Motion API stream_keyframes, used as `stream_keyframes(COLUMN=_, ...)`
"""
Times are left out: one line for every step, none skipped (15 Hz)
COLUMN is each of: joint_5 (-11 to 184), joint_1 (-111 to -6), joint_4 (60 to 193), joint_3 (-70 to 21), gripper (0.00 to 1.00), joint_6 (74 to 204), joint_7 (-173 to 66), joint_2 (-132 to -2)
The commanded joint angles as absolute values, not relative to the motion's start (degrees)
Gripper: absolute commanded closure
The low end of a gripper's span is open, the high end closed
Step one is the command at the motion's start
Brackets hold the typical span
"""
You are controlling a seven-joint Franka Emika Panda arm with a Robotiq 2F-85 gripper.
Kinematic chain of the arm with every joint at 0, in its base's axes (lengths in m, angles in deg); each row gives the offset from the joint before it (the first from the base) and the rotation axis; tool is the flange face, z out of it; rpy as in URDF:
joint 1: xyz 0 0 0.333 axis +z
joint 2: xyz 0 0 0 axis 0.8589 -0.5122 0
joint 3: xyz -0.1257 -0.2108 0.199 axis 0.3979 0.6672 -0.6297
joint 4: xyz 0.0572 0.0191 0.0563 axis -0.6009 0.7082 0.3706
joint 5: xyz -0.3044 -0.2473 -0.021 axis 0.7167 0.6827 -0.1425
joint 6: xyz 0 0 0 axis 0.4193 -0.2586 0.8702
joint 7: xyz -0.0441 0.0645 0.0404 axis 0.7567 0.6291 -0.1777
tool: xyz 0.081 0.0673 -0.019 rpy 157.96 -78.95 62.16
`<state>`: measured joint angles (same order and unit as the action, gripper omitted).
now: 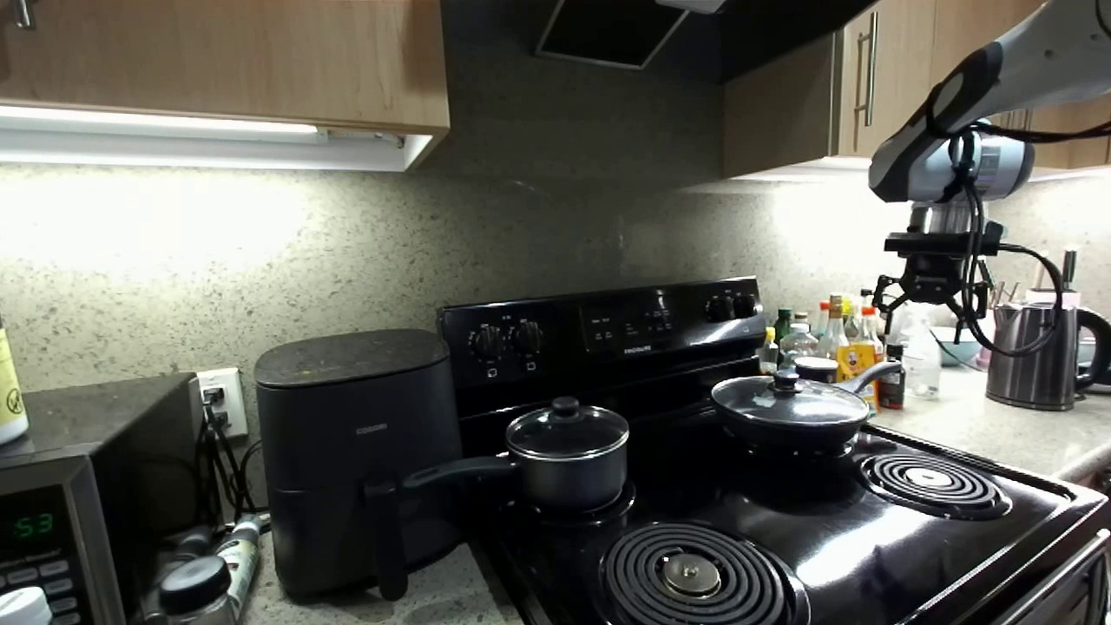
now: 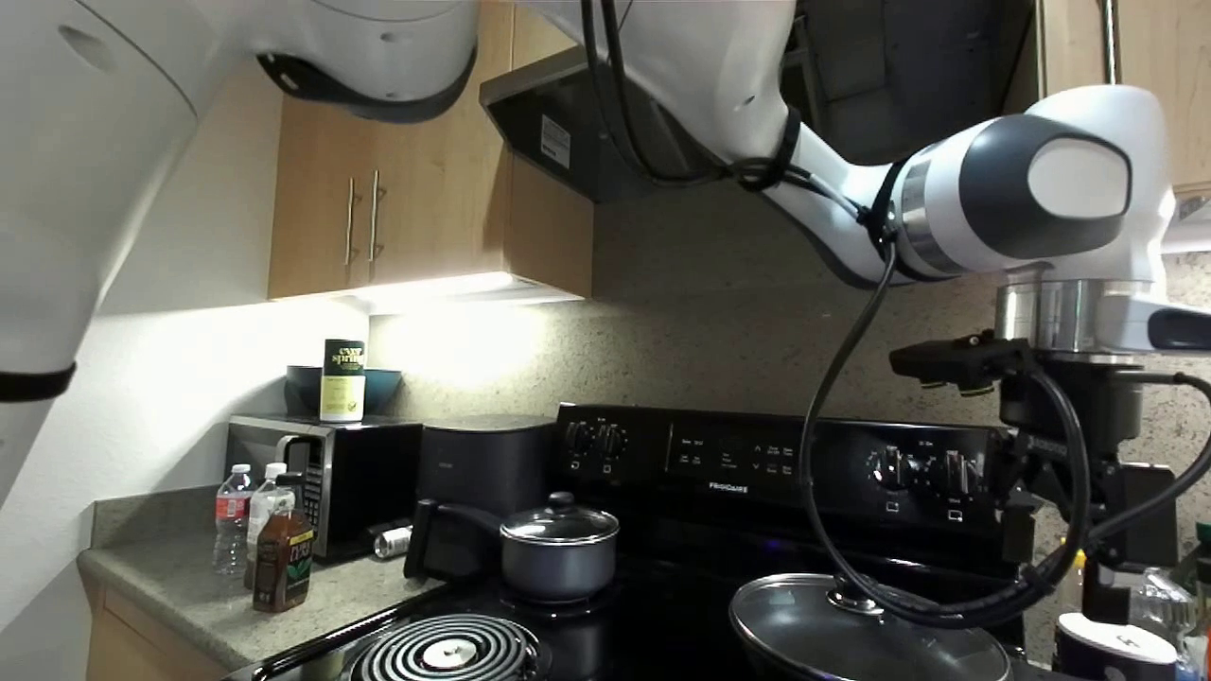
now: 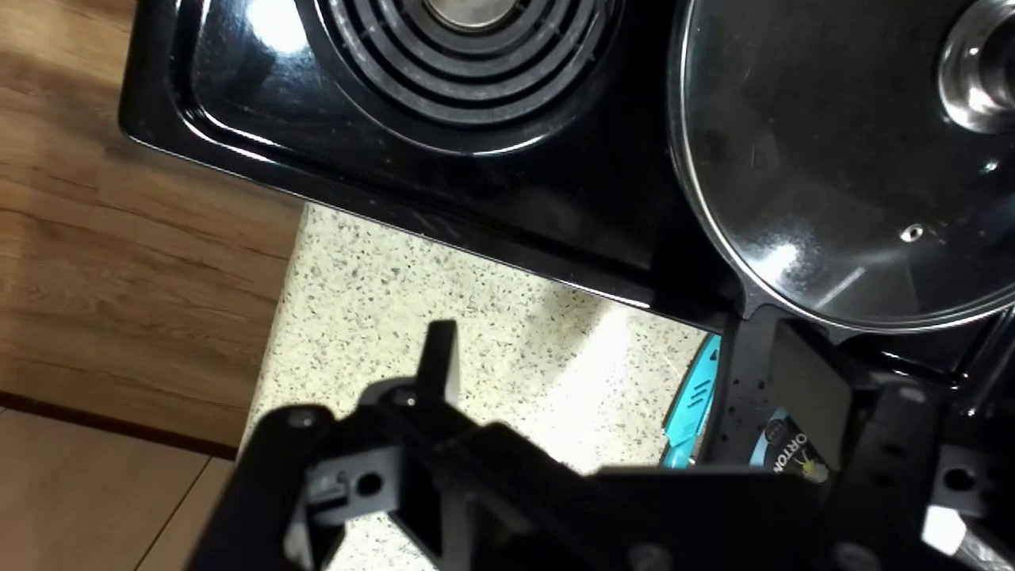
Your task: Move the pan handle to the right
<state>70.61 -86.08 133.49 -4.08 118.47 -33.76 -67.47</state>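
The wide dark pan (image 1: 785, 427) with its glass lid and knob sits on the back burner near the bottles; it also shows in an exterior view (image 2: 790, 629) and at the upper right of the wrist view (image 3: 825, 174). Its handle (image 1: 871, 376) points right toward the counter in an exterior view. In the wrist view the handle (image 3: 736, 385) runs down from the rim and is partly covered by the gripper. My gripper (image 1: 923, 326) is open and empty, and appears above the handle's end. In the wrist view my fingertips (image 3: 622, 365) are wide apart, the handle close to the right finger.
A smaller lidded pot (image 1: 568, 473) stands on another back burner beside the air fryer (image 1: 360, 469). Several bottles (image 1: 846, 347) and a salt can (image 2: 1114, 653) stand close behind the handle. A kettle (image 1: 1031, 356) stands further right. A teal utensil (image 3: 694, 400) lies on the counter.
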Motion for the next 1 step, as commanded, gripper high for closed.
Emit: stream_keyframes(joint_5=70.5, joint_1=-86.1, joint_4=133.0, joint_3=-4.1, gripper=0.0, joint_6=118.2, joint_7=-33.8, joint_2=-68.3)
